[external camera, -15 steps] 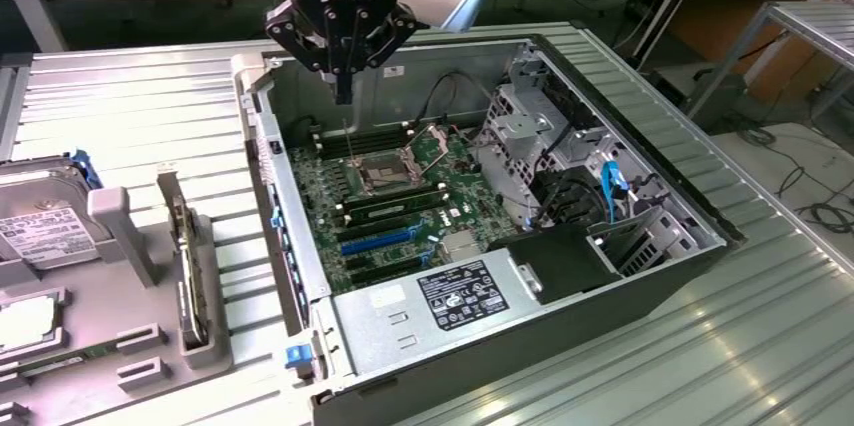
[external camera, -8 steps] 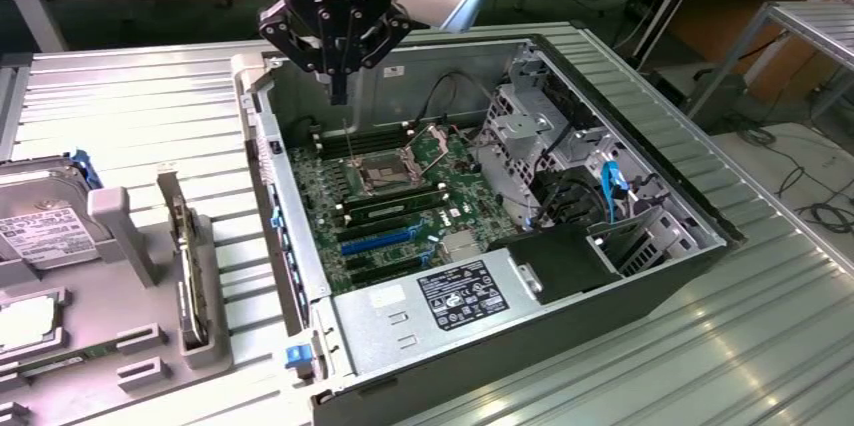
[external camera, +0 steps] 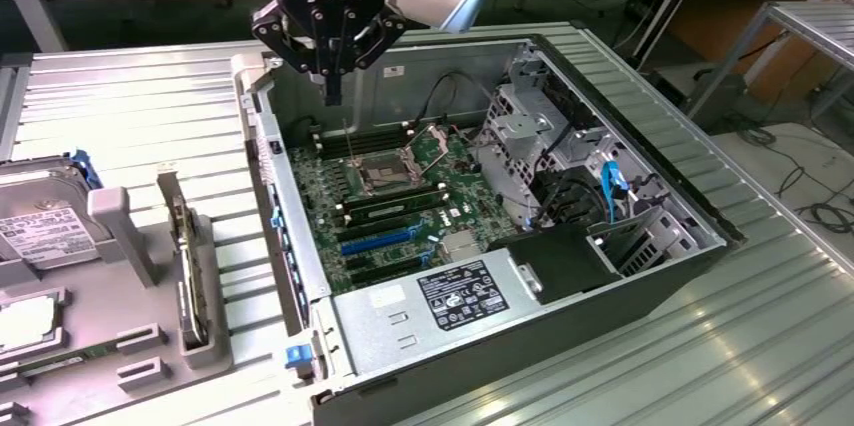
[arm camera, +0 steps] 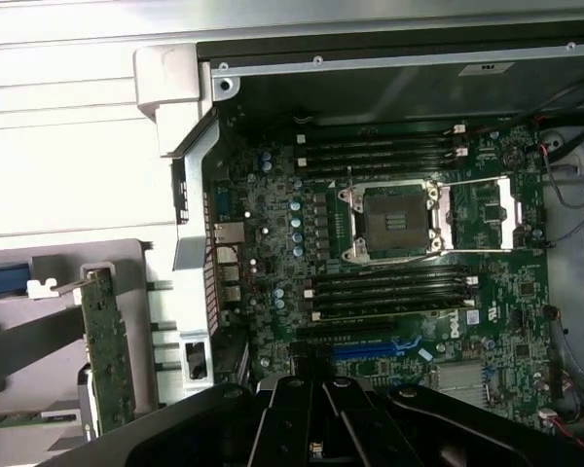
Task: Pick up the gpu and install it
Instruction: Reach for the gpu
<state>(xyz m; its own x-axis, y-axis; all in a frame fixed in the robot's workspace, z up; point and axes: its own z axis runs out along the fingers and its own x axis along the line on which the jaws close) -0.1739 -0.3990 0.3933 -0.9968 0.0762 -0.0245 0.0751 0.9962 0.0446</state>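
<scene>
Nearest the camera, in the lower left of the exterior view, the grey holder [external camera: 123, 221] carries the spare parts. The gpu [external camera: 188, 271] stands in it on its long edge, a thin dark card with nothing touching it. In the wrist view the same card [arm camera: 107, 345] shows as a green board upright in its slot, just outside the case wall. Beside it, at the exterior view's left edge, lie the hard drive [external camera: 40, 231] and, lower down, the narrow memory stick [external camera: 60, 361].

Further in, at the centre of the frame, the computer case [external camera: 667, 196] lies open on its side. The power supply [external camera: 447, 296] sits at the near end and the motherboard [external camera: 400, 191] beyond it. The blue expansion slot [external camera: 380, 239] on that board is bare — no card is seated in it or in the dark slots next to it.

Farthest back, at the upper centre-left of the frame, my gripper [external camera: 334, 96] hangs over the far corner of the case, above the board. Its fingers are clenched together on nothing, and it is well apart from the card.

So I judge the job to be at its very start — the card is not yet picked up and not yet installed, and both steps remain.
</scene>
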